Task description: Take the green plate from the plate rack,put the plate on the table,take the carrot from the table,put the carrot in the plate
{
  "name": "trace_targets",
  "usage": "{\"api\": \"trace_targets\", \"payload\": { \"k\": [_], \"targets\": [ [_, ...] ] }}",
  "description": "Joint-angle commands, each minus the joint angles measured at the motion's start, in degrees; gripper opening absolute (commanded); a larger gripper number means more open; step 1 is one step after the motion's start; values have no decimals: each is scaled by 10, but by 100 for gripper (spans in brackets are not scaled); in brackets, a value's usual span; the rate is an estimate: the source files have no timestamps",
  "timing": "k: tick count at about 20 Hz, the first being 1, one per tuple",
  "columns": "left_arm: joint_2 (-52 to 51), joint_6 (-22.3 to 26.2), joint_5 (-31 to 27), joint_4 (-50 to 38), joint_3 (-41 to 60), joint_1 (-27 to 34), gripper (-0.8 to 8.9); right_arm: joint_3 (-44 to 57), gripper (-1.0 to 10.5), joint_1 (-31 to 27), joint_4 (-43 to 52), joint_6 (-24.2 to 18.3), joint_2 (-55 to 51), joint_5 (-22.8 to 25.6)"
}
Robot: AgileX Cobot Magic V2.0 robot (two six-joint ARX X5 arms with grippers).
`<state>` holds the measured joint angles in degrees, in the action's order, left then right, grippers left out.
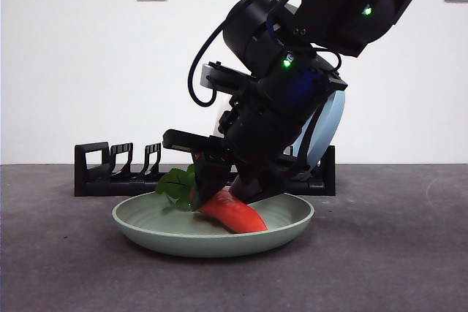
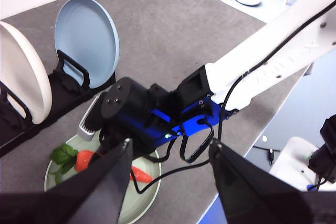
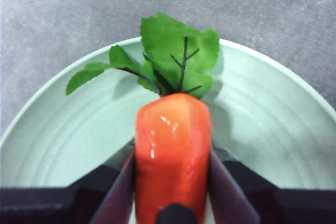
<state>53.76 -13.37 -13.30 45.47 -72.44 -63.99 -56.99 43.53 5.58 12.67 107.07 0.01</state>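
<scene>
Front view: right gripper (image 1: 219, 196) low over plate (image 1: 146, 226) on desk (image 1: 58, 268).
Right fingers: pinching carrot (image 3: 172, 156).
Carrot: tip seems to touch plate.
Left gripper (image 2: 170, 174): high, fingers spread.
Rack (image 1: 110, 173): behind plate.

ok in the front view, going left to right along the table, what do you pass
Plate rack's square loop end → carrot's green leaves → carrot's orange body, held by the right gripper in the green plate → light blue plate standing in the rack.
</scene>
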Motion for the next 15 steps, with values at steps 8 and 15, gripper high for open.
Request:
{"api": "trace_targets", "payload": {
  "k": [8, 15],
  "targets": [
    [-1, 1, -1, 23, 0, -2, 252, -9, 599, 2, -115, 3, -138, 0],
    [-1, 1, -1, 88, 0, -2, 252, -9, 594, 8, -486, 3, -409, -61]
  ]
}}
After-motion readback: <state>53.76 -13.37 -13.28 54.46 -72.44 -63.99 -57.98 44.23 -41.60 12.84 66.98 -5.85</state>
